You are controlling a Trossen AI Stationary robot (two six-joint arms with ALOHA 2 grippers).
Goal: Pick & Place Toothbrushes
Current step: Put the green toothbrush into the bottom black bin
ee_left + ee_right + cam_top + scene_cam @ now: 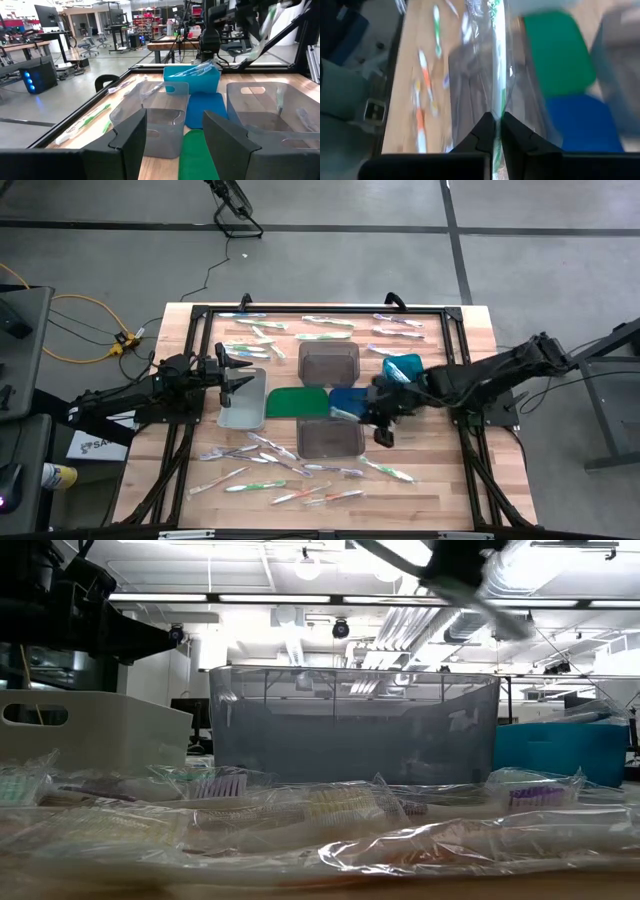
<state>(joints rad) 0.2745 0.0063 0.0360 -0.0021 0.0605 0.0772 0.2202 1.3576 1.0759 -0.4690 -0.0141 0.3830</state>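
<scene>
Right end effector (495,131) — clamps one wrapped toothbrush (498,60).

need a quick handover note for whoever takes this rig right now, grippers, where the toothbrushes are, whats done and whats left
Right gripper: shut on a clear-wrapped toothbrush with green accents, held above the blue mat and the near grey plastic bin.
Left gripper: open, empty, waiting over the pale bin on the left.
Loose wrapped toothbrushes: one scatter along the far edge, another along the near edge.
Done: the teal bin already holds some wrapped brushes.
Left: drop the held brush, then clear both scatters. Which bin the held brush is meant for cannot be told.
</scene>
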